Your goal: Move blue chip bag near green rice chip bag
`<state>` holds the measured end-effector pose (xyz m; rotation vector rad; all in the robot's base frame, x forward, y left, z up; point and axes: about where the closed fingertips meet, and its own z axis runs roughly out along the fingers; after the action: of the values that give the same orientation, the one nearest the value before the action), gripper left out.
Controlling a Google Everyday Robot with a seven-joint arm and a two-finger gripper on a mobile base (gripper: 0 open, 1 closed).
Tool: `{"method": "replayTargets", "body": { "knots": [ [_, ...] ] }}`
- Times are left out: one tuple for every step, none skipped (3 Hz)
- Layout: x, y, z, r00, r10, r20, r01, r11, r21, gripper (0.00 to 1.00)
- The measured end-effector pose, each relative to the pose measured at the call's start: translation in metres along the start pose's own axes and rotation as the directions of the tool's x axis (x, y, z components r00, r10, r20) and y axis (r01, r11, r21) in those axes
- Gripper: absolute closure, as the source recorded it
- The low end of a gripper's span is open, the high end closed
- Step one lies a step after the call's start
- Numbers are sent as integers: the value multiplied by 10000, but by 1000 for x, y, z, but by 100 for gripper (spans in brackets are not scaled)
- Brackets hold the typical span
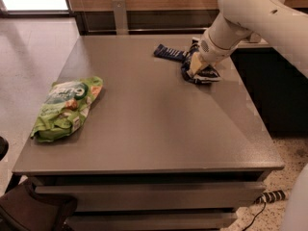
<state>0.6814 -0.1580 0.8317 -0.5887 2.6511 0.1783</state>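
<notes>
- On the grey table (154, 138), toward 1 o'clock from its middle: blue chip bag (208, 75), dark navy and glossy, crumpled, pale trim showing at its near edge, close to the right-hand side of the tabletop.
- Right on top of that bag, at its 10 o'clock portion: gripper (195, 66), tan-tipped, pointing down and slightly leftward, touching the foil.
- The gripper clamps the bag.
- Behind the gripper, running off toward 1 o'clock and out of the top right corner: thick white arm (250, 13), bent above the table's far right corner.
- Just beside the navy bag, at its 10 o'clock: small flat dark blue bar wrapper (169, 53), lying flat, whether touching the bag or not unclear.
- At 9 o'clock from the table's middle, near the left edge: green rice chip bag (65, 109), lime green with white lettering and a dark round logo, lying flat, long axis running from 1 o'clock to 7 o'clock.
- Well apart from each other: the two bags, with a broad stretch of bare tabletop between them.
- Beyond the table's far edge, near 12 o'clock: upright grey metal bracket (120, 16) against a wooden wall panel.
- On the floor at 5 o'clock, below the table's near right corner: dark cable (269, 196).
</notes>
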Motion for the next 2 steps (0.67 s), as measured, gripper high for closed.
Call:
{"method": "replayTargets", "body": {
  "knots": [
    [0, 0, 0, 10000, -1, 0, 1, 10000, -1, 100],
    [0, 0, -1, 10000, -1, 1, 1, 10000, -1, 100]
  ]
}}
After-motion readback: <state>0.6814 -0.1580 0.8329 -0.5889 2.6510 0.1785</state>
